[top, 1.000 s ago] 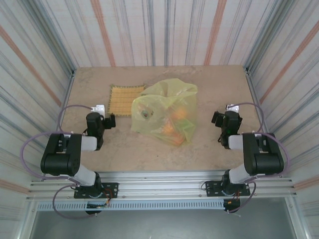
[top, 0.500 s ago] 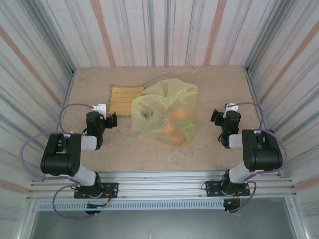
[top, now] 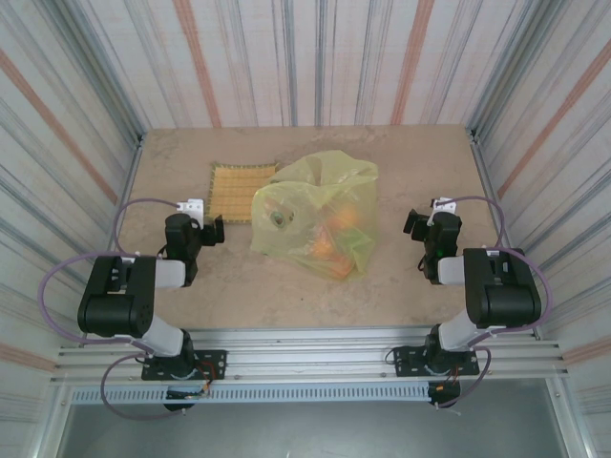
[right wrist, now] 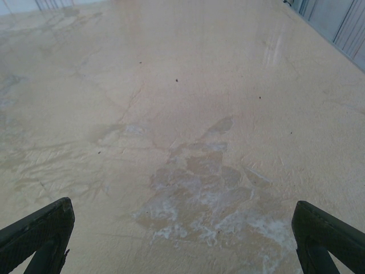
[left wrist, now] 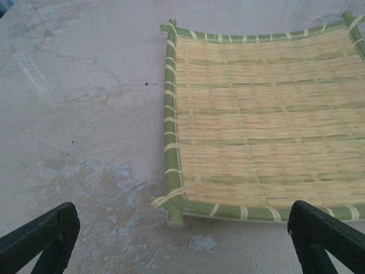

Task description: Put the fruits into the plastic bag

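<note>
Nearest, left pincer (top: 212,232) and right pincer (top: 412,226) both gape, holding nothing, low over the table (top: 410,162) either side of the bag (top: 320,181). Fruits (top: 334,243) show orange and green through its plastic at mid-table. Mat (top: 237,191) beyond lies bare, so bagging looks finished, count unverifiable.

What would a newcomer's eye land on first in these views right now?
The yellow-green plastic bag at mid-table, with orange fruits showing through its film. Next, the woven mat just left of it. The left fingers and right fingers stand open on either side, holding nothing.
</note>
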You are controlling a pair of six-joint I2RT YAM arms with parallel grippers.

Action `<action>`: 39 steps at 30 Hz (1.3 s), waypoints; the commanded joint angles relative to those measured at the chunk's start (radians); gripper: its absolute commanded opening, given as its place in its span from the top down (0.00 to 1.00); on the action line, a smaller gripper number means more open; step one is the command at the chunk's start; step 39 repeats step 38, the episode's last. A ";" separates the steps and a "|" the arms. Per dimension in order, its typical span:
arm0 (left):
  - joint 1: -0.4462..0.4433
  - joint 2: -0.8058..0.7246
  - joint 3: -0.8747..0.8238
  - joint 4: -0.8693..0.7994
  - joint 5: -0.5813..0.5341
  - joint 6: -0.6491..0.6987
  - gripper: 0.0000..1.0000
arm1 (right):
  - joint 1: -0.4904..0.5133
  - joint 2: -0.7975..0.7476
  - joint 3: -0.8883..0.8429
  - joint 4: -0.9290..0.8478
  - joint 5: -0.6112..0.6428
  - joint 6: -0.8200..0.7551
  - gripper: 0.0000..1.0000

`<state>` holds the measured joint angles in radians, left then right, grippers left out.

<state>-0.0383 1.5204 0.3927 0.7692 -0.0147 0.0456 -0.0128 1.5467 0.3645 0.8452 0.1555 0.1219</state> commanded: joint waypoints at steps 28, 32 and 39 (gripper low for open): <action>0.008 -0.011 0.015 0.024 0.014 0.023 0.02 | 0.001 -0.003 0.016 0.016 -0.007 -0.010 0.01; 0.009 -0.008 0.020 0.016 0.042 0.034 0.01 | 0.001 -0.004 0.016 0.015 -0.006 -0.011 0.01; 0.009 -0.011 0.015 0.023 0.041 0.035 0.01 | 0.001 -0.004 0.015 0.016 -0.007 -0.011 0.01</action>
